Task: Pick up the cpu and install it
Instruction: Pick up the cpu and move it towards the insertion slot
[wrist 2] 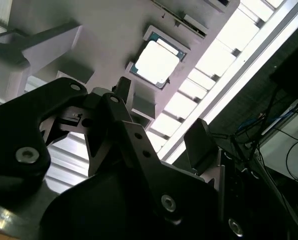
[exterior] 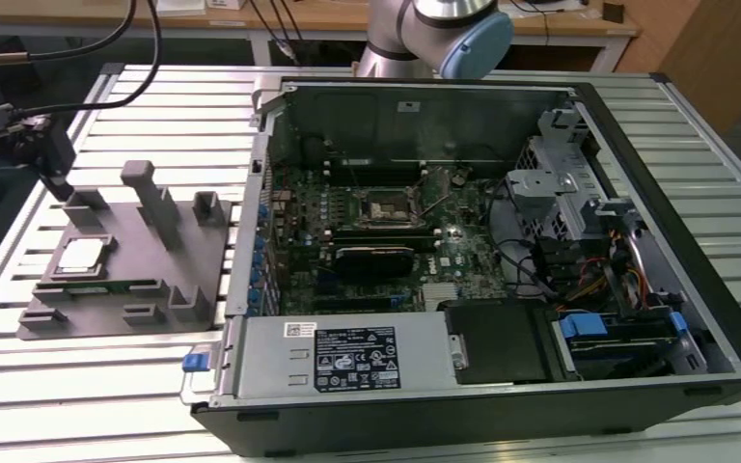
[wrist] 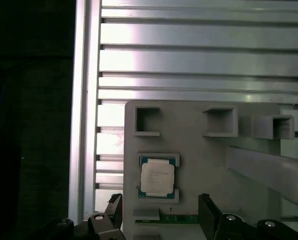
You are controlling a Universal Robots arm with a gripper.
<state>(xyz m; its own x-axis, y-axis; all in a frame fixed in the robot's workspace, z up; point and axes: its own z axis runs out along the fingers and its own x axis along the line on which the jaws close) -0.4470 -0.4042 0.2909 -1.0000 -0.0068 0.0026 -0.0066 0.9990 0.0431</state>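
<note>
The cpu (exterior: pixel 81 256) lies flat, pale metal top up, in a shallow square recess of a grey holder plate (exterior: pixel 132 253). The plate rests on the slatted bench (exterior: pixel 36 386) near the bench's edge on the exterior view's left. A green memory stick (exterior: pixel 103 285) lies on the same plate just beside the chip, on the side toward the bench's near edge.

The gripper (exterior: pixel 54 178) hangs above the left part of the plate on the exterior view, raised clear of the cpu and touching nothing. In both wrist views its two black fingers (wrist: pixel 207 206) stand wide apart with nothing held between them. In the first wrist view the cpu (wrist: pixel 157 179) sits just beyond the fingertips and roughly in line with the gap of the gripper (wrist: pixel 161 204). In the second wrist view the cpu (wrist 2: pixel 156 62) likewise lies a little ahead of the gripper (wrist 2: pixel 159 105), apart from both fingers.

An open computer case (exterior: pixel 500 400) takes up the rest of the bench, toward the exterior view's right. Its motherboard (exterior: pixel 344 227) is exposed, and the black square socket (exterior: pixel 384 205) on it is well apart from the chip.
</note>
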